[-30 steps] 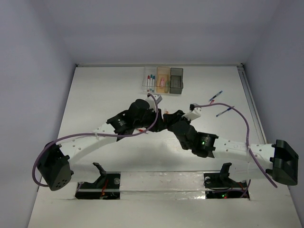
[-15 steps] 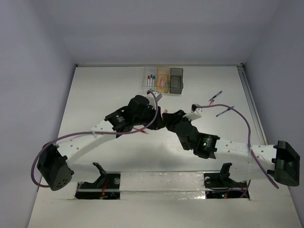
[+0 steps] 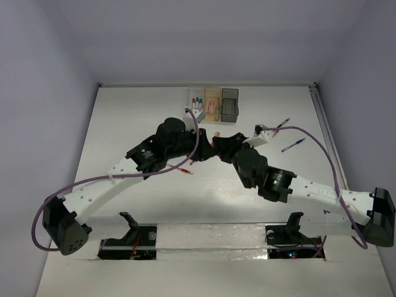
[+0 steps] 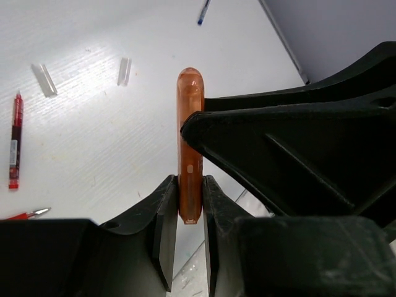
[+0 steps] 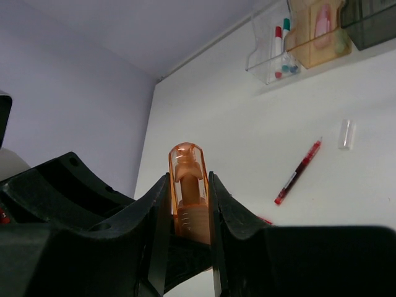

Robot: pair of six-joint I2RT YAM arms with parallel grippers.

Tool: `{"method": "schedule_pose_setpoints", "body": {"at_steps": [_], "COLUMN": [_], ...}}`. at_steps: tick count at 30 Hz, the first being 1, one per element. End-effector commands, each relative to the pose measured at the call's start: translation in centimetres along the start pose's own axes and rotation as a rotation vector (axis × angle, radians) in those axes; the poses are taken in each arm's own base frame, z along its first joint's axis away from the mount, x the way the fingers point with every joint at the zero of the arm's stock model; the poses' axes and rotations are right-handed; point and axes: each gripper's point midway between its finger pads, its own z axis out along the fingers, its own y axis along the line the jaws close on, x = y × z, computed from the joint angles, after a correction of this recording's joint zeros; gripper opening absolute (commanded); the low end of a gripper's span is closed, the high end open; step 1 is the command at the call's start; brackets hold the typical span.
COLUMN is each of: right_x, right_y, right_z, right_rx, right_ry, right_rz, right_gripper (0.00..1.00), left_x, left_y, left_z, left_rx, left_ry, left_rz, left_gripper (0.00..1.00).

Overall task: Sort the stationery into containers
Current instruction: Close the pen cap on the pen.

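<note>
Over the middle of the table (image 3: 124, 124), both arms meet on one translucent orange tube (image 4: 189, 124). The left gripper (image 4: 189, 189) pinches its lower end, with both fingers pressed flat to its sides. The right gripper (image 5: 189, 189) clamps the same tube from the other direction, its jaws tight on either side and the rounded tip standing out above them; an inner stem shows through the tube's shell. In the top view the tube is only an orange speck between the two black wrists, on the near side of the bins, and whether it touches the table cannot be told. Three bins stand side by side at the middle of the table's far edge: the clear bin (image 3: 195, 106) on the left holds upright markers (image 3: 197, 102) with red, blue and teal caps, the orange bin (image 3: 212, 104) in the middle holds something pink, and the dark grey bin (image 3: 229, 103) sits on the right. A red pen (image 5: 298, 171) lies flat on the table beneath the arms, with a small clear block (image 5: 346, 133) near it. Two blue pens (image 3: 281, 124) lie well apart from the bins, toward the table's right edge.
</note>
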Motion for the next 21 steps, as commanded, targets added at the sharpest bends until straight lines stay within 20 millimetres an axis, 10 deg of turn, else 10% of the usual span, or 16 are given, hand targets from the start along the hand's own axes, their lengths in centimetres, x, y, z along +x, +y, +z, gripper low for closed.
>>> {"method": "schedule_pose_setpoints", "body": {"at_steps": [1,10,21], "right_x": [10.4,-0.8,-5.6], "right_y": [-3.1,0.6,-0.7], "right_z": [-4.8,3.6,15.3], "right_rx": [-0.038,-0.102,-0.071], "right_ry": [0.504,0.295,0.230], "right_rz": [-0.262,-0.208,-0.220], "right_gripper": [0.00,0.00,0.00], "left_x": [-21.1,-14.7,-12.5], "left_y": [-6.0,-3.5,-1.4], "left_z": [-10.1,-10.7,-14.6], "left_rx": [0.154,0.152,-0.005], "left_ry": [-0.882,-0.793,-0.778], "left_rz": [0.069,0.002,0.075], "left_gripper": [0.07,0.39,0.71]}}
